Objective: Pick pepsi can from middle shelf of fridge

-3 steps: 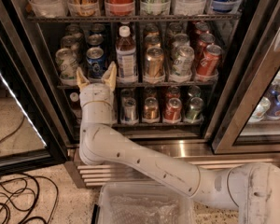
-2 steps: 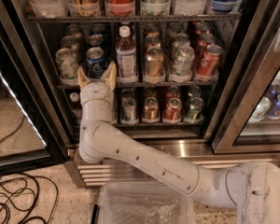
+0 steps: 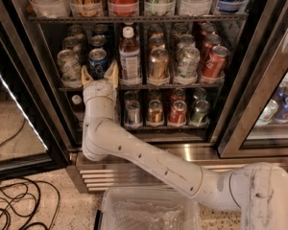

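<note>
Gripper [image 3: 100, 75] at the front of the middle shelf [image 3: 182, 86], jaws open just below the pepsi can [image 3: 98, 60].
A pale silver-green can [image 3: 68, 63] crowds the pepsi can's left, a white-capped bottle [image 3: 129, 56] its right.

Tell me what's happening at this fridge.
The robot's white arm reaches up into the open fridge. Its claw is at the front edge of the middle shelf, fingers spread open, right below the blue pepsi can. That can stands between a pale can and a white-capped bottle. The claw has not closed on the pepsi can, which is upright in its lane. Whether the fingers already flank it or sit just in front, I cannot tell.
</note>
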